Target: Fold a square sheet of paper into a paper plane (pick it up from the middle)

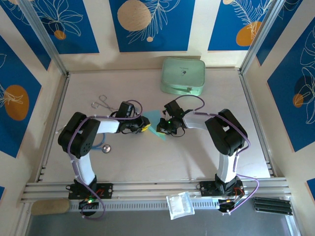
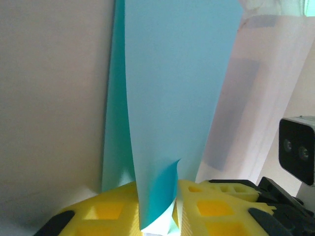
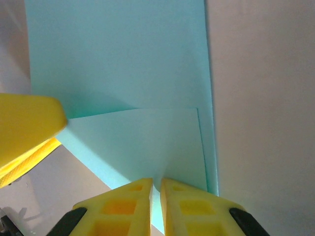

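The square sheet of paper (image 1: 156, 118) is sky-blue and lies folded in layers between my two grippers, on the table's middle. My left gripper (image 1: 144, 126) is closing on its left end. In the left wrist view the paper (image 2: 172, 88) runs up from the yellow fingers (image 2: 216, 206), and a curled flap sits between them at the left gripper (image 2: 158, 199). My right gripper (image 1: 162, 129) is slightly open at the right end. In the right wrist view the jaws of the right gripper (image 3: 156, 186) stand slightly open at the edge of the paper (image 3: 123, 64), which shows a diagonal fold. No paper plane is in view.
A mint-green case (image 1: 183, 76) lies at the back of the table. Metal forceps (image 1: 102, 103) and a round metal disc (image 1: 106, 148) lie near the left arm. A clear plastic bag (image 1: 179, 204) rests on the front rail. Metal frame posts border both sides.
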Robot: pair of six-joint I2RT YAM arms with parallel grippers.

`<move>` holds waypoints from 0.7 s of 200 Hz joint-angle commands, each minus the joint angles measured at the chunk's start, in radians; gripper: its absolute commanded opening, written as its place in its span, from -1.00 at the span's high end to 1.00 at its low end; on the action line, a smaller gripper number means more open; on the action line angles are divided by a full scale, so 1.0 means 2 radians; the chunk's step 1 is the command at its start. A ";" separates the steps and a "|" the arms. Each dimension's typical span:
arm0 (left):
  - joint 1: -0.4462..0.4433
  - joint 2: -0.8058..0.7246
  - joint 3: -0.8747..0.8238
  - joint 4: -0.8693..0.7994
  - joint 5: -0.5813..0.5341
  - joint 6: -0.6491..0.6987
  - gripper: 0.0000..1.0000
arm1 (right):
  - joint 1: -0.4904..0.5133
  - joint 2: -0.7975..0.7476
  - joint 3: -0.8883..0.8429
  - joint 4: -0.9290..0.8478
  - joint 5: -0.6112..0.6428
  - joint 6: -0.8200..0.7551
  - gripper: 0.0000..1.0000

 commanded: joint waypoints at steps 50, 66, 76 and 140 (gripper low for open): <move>0.005 0.001 0.011 0.017 0.019 0.010 0.75 | -0.011 -0.062 -0.038 0.037 -0.010 -0.053 0.40; 0.005 -0.006 0.013 0.010 0.018 0.012 0.76 | -0.011 -0.081 -0.045 0.037 -0.001 -0.080 0.32; 0.005 -0.011 0.015 0.002 0.016 0.014 0.77 | -0.010 -0.090 -0.050 0.035 0.012 -0.102 0.29; -0.003 -0.039 0.041 -0.075 -0.008 0.019 0.78 | 0.067 -0.136 -0.079 0.044 0.224 -0.283 0.20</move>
